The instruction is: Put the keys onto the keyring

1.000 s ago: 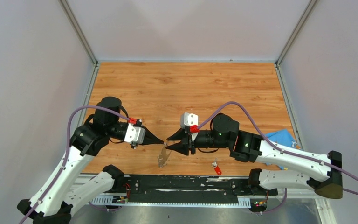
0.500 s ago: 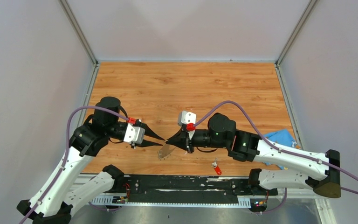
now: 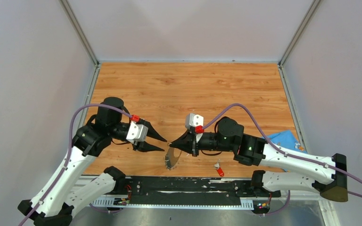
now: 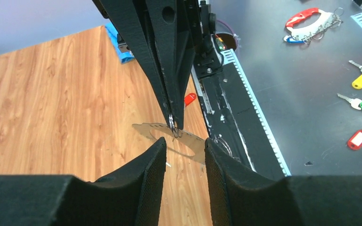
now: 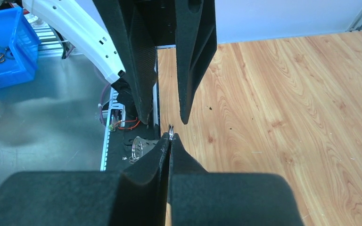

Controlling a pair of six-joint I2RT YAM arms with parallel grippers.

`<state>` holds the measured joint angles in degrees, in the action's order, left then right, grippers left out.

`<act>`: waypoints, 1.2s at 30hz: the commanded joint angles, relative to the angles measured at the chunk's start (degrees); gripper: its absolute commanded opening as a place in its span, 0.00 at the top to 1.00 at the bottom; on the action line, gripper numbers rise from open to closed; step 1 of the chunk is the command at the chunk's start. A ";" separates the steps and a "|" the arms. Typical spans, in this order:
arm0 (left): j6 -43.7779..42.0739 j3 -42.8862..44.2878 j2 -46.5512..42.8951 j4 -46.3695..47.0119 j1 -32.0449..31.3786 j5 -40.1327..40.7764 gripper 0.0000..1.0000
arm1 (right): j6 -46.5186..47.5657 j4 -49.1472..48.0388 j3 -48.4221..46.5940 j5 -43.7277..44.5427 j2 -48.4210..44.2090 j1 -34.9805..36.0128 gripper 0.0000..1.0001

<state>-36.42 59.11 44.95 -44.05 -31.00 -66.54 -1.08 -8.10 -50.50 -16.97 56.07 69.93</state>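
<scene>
Near the middle of the desk's front edge, the right gripper has its fingers pressed together on the upper rim of the keyring. The ring hangs tilted below the fingertips, high over the wood. Its lower edge does not touch the desk. The left gripper faces it almost tip to tip from the left, with its fingers spread and apart from the ring. In the left wrist view the ring's jagged edge lies just past the gap between them. The red key lies flat on the wood to the right of the ring, close to the front edge and beside the right forearm. A blue cloth sits against the right edge. Behind both grippers, open wood runs back to the far edge and both far corners.
</scene>
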 commanded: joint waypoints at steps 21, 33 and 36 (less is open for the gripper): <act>3.04 -0.69 1.68 -0.46 -0.46 -1.84 0.70 | 0.87 -5.61 -2.91 -2.91 2.36 -0.52 1.00; 5.38 0.26 3.33 -0.42 -0.46 2.40 1.00 | 0.82 -5.14 -3.80 -2.61 3.10 -0.34 1.00; 5.49 -0.17 2.42 -0.44 -0.46 5.00 1.00 | 0.87 -4.74 -3.57 -1.42 2.05 -0.37 0.99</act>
<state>-32.16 59.02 47.66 -44.21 -30.96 -65.36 -0.58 -9.10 -51.83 -19.38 59.22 69.93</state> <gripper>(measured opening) 0.006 0.009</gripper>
